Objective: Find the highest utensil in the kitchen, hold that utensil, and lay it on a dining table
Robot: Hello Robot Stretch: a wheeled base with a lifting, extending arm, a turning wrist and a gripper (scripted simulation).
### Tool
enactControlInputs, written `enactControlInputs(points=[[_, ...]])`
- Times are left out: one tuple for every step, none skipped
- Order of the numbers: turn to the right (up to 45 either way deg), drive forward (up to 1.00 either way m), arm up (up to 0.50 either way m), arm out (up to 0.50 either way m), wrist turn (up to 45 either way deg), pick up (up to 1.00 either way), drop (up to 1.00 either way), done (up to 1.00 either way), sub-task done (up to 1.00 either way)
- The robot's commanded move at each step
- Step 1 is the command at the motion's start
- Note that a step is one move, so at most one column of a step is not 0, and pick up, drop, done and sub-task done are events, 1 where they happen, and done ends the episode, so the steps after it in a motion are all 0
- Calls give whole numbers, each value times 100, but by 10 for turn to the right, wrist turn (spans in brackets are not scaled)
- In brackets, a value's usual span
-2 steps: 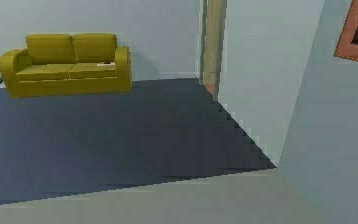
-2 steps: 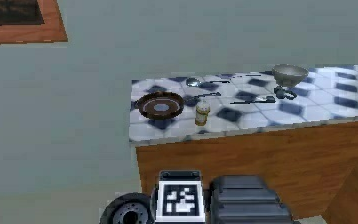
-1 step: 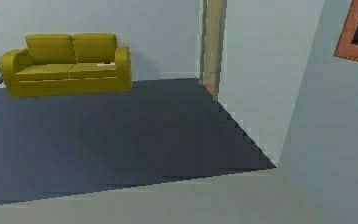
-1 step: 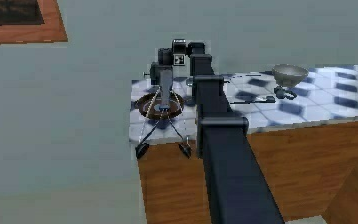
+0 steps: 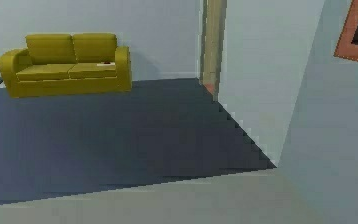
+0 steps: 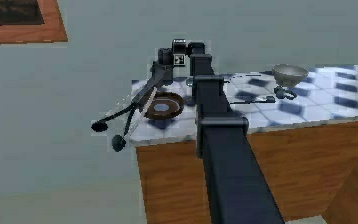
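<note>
Arm: the dark square arm (image 6: 222, 130) rises from the bottom edge of the arm side view, just right of centre. It crosses the counter toward the upper middle of the frame, where two white marker squares (image 6: 197, 47) stand.
Gripper: the gripper (image 6: 107, 134) sits left of those squares. Its dark body is over the counter's left corner, and its two thin fingers (image 6: 127, 112) slant down to the left, past the counter's edge.
Hand: it holds nothing, with only bare grey surface behind the fingertips.
Counter: the counter (image 6: 327, 100) has a pale blue-and-white tiled top and a wooden front, and takes up the centre and right of the frame.
Brown dish: a round brown dish (image 6: 167, 106) lies on the counter's left corner, just beside the gripper's body and left of the arm. Whether they touch cannot be told.
Utensil: small dark pieces (image 6: 255, 88) lie on the tiles right of the arm, near a grey bowl-shaped thing (image 6: 290, 72) at upper right. They are too small to tell which, if any, is the utensil.
Wall: an orange-framed picture (image 6: 22, 20) hangs in the upper left corner.
Ahead: in the forward view, a yellow sofa (image 5: 70, 65) stands at upper left against a pale wall, on a dark floor (image 5: 117, 130).
Doorway: a wooden door frame (image 5: 214, 45) stands at top centre, with an orange frame corner (image 5: 355, 30) at the upper right edge.
</note>
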Motion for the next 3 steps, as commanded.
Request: enactControlInputs(points=[[0, 0, 0, 0, 450, 0, 0, 0, 0], [0, 0, 0, 0, 450, 0, 0, 0, 0], [0, 0, 0, 0, 300, 0, 0, 0, 0]])
